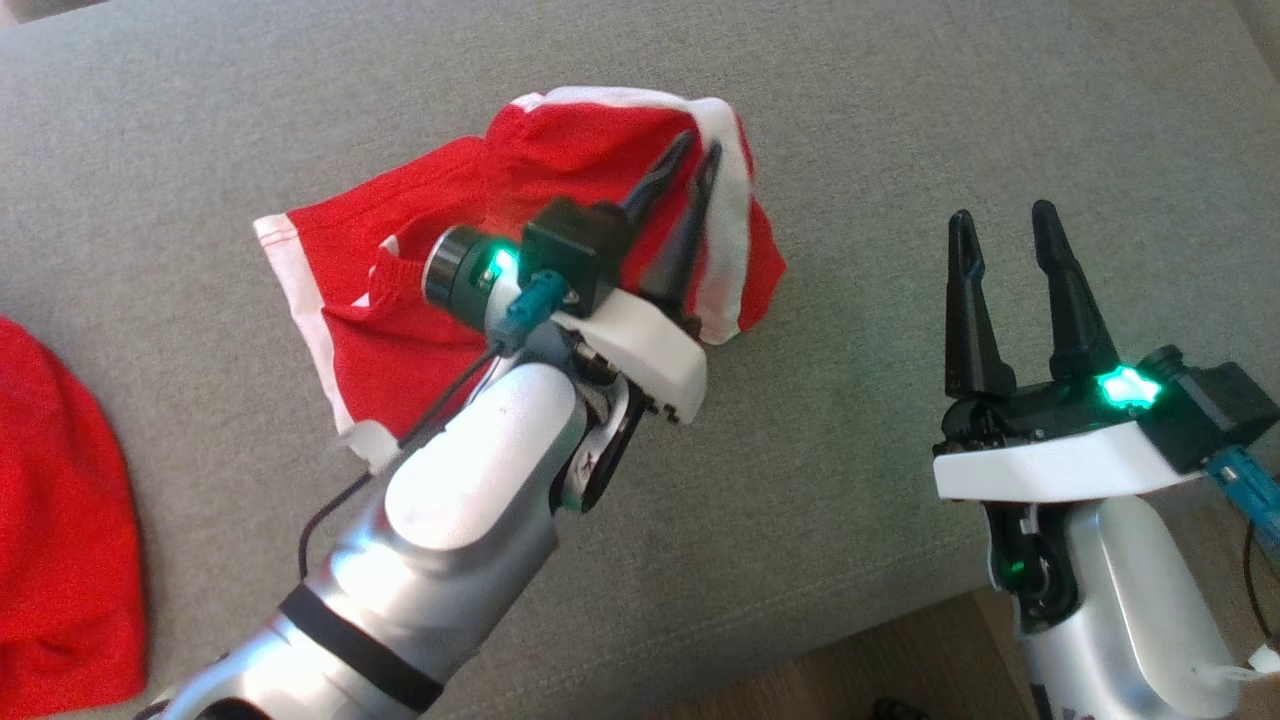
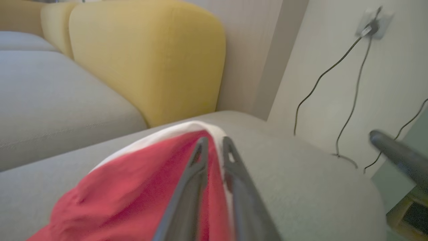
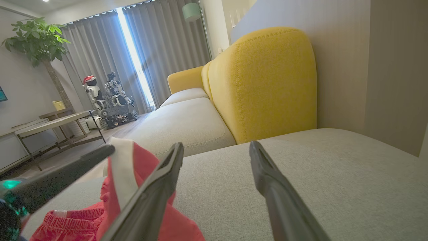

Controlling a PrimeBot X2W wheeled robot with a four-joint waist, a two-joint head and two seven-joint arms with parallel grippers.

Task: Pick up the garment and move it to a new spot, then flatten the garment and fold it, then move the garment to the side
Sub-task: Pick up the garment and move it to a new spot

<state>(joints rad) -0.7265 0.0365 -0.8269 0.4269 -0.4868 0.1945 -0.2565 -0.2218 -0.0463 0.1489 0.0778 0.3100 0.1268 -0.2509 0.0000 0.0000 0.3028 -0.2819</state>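
The crumpled red fabric garment with white trim (image 1: 560, 150) lies at upper centre on the grey sofa cushion (image 1: 900, 100). The left gripper (image 1: 700, 143) is barely parted over the trim, and a hold cannot be told. The right gripper (image 1: 1002, 213) is spread wide, empty. The cloth is best freed fully before flattening.

The garment (image 1: 400, 230) lies on the sofa seat (image 1: 200, 120). The left end effector (image 1: 700, 142) is over its far right part. The right end effector (image 1: 1003, 212) stands well apart to the right. A cloth (image 1: 60, 520) lies far left.
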